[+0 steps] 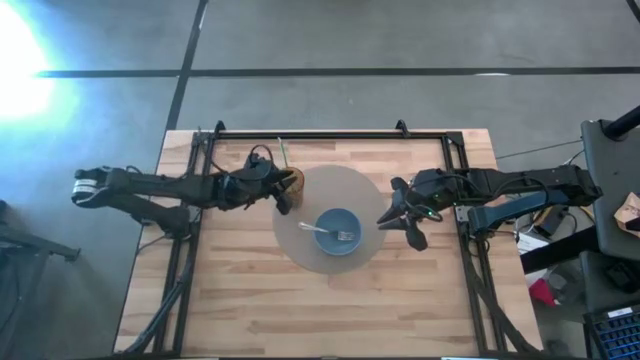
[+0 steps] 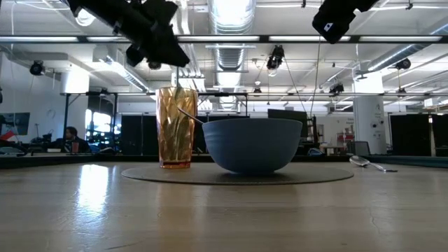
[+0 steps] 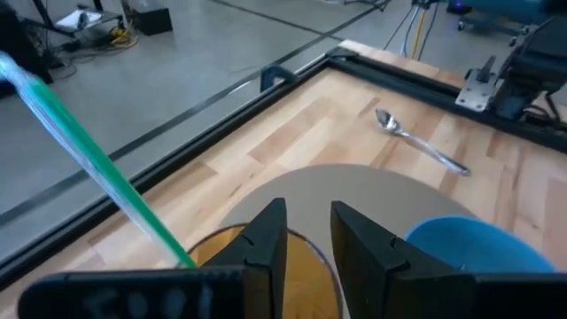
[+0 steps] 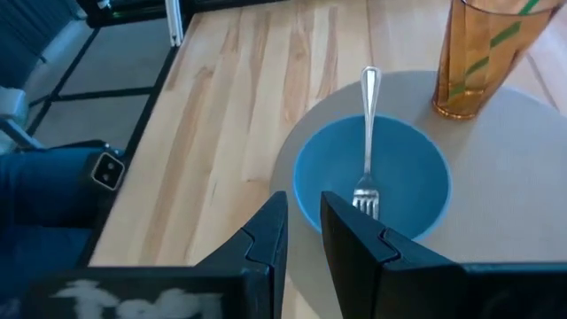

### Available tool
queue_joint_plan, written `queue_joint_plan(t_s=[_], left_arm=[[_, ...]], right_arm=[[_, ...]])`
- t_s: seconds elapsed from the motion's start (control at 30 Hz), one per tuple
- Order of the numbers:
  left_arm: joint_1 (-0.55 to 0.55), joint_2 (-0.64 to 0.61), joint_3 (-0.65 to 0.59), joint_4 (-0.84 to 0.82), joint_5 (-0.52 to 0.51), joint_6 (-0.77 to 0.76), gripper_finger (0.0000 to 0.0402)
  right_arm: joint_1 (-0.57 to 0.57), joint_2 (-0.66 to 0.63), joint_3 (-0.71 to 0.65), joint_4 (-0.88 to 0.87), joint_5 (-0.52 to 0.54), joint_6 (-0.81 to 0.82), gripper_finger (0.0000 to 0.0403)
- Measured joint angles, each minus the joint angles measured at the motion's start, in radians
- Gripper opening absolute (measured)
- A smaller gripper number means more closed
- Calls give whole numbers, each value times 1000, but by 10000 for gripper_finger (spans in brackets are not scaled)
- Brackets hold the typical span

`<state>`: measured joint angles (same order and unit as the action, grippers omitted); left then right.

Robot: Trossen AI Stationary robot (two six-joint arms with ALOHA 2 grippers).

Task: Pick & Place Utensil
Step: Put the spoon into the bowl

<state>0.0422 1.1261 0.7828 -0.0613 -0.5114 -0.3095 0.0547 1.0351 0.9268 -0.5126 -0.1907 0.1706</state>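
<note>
Jaws of left gripper [image 3: 306, 257] narrowly parted, empty, over cup [image 1: 291, 183] (straw [image 3: 97, 168] inside); next: retreat toward nine o'clock.

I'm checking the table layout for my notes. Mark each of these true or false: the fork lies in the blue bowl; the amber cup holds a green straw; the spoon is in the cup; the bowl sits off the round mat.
1. The fork lies in the blue bowl. True.
2. The amber cup holds a green straw. True.
3. The spoon is in the cup. False: it lies on the bare table.
4. The bowl sits off the round mat. False: it stands on it.
</note>
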Motion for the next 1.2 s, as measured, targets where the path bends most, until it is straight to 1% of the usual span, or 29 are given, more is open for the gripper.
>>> queue_joint_plan(t_s=[0.1, 0.27, 0.47, 0.53, 0.73, 0.9, 1.07, 1.2], left_arm=[[-15, -32, 9, -11, 15, 28, 81], [-46, -79, 14, -11, 102, 76, 78], [-101, -87, 14, -10, 214, 107, 80], [-125, -79, 14, -10, 233, 119, 78], [-212, -61, 14, 3, 240, 179, 72], [-280, -57, 13, 23, 239, 224, 73], [-321, -57, 13, 46, 239, 269, 76], [-334, -57, 8, 52, 238, 291, 72]], right_arm=[[0, -22, 0, -25, 1, 33, 68], [0, -65, 4, -96, 19, 108, 68], [-1, -99, 18, -200, 159, 248, 68], [-1, -104, 18, -231, 193, 311, 68], [-1, -104, 18, -314, 268, 539, 68], [-3, -93, 16, -380, 369, 646, 68], [-3, -80, 12, -438, 474, 754, 68], [-3, -65, 12, -458, 483, 835, 68]])
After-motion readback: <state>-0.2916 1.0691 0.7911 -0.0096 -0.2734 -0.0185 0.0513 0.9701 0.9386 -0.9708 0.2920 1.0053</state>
